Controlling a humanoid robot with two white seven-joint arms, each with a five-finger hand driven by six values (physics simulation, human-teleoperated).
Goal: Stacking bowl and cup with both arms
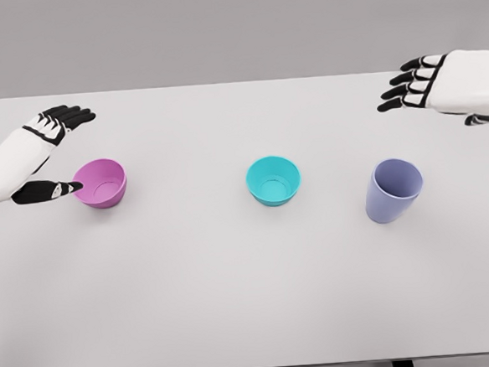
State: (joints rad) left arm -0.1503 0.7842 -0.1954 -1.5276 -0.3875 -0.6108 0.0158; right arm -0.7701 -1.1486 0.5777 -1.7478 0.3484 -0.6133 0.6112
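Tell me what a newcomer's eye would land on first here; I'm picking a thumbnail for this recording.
Three bright vessels in a row on the white table stand out: a pink bowl at left, a teal bowl in the middle, a lavender cup at right, all upright and apart. Next come the black-fingered hands: the left hand open right beside the pink bowl, the right hand open at the upper right, beyond the cup.

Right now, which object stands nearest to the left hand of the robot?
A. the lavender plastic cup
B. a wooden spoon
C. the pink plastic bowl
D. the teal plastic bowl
C: the left hand has its thumb almost at the rim of the pink plastic bowl, while the teal plastic bowl and lavender plastic cup stand farther right.
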